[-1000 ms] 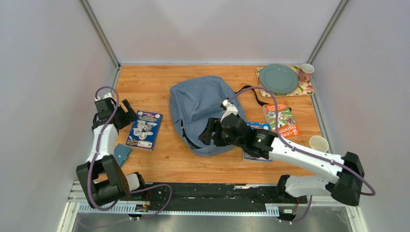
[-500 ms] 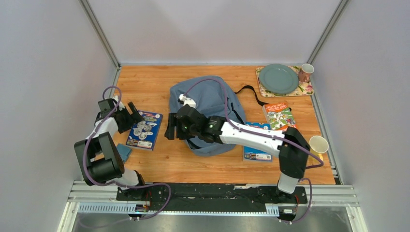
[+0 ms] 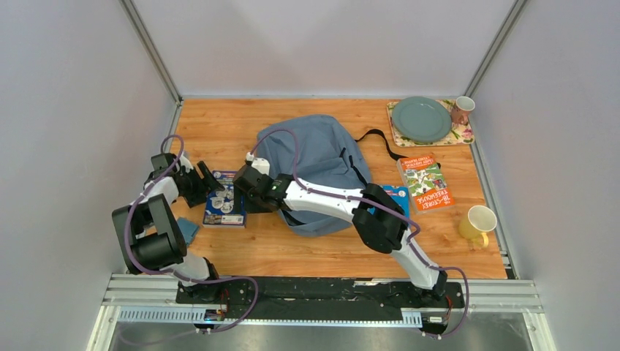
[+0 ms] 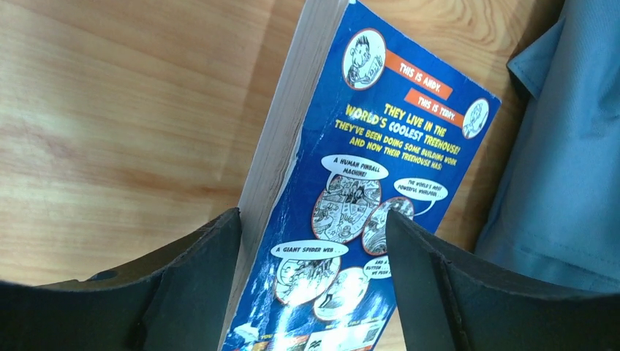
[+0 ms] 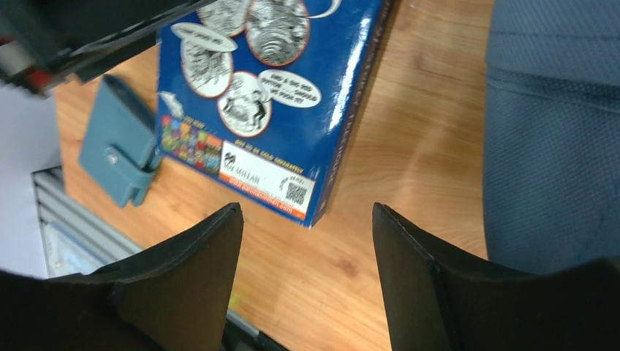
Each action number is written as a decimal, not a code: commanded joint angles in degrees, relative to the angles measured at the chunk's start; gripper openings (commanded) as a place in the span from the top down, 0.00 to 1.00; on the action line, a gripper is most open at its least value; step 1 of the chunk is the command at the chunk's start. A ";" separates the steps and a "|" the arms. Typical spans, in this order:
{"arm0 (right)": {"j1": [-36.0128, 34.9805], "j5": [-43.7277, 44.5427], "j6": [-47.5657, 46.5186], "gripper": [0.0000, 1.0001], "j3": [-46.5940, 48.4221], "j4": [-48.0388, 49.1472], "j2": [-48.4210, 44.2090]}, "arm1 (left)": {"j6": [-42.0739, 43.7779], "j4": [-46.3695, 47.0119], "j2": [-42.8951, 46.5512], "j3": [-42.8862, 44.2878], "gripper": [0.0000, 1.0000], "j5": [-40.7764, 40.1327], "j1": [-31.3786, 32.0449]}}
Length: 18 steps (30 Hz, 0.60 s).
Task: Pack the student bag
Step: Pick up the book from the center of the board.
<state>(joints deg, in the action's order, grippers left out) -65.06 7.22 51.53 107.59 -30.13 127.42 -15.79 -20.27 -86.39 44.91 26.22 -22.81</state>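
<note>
Right pincer (image 5: 307, 212) has swung left across the student bag (image 3: 314, 157) to the blue book (image 4: 380, 161).
Grey-blue and slumped, the bag lies mid desk (image 3: 219, 124), contents hidden; left pincer (image 4: 313, 216) spread astride the book, right spread above its corner.

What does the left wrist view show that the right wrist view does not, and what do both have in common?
Only the left wrist view shows the blue book with its pale page edge and the upper part of its back cover. The open left pincer straddles it. Only the right wrist view shows a small grey-blue wallet near the book's lower corner, the barcode label and the open right pincer. Both show the book's back cover, the wooden table and the student bag at the right.
</note>
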 commanded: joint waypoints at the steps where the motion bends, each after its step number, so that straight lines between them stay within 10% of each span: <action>1: 0.72 2.62 4.19 0.31 3.94 -3.00 3.10 | -0.82 -1.35 4.21 -2.19 0.21 1.73 -0.31; 18: 3.18 -12.93 4.37 0.34 1.22 7.72 8.38 | -2.75 3.22 7.99 -5.44 0.34 15.79 -0.31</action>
<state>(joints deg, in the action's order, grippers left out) -61.93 -2.57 55.88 108.57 -27.66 134.28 -16.86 -17.82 -80.38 40.07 34.87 -23.29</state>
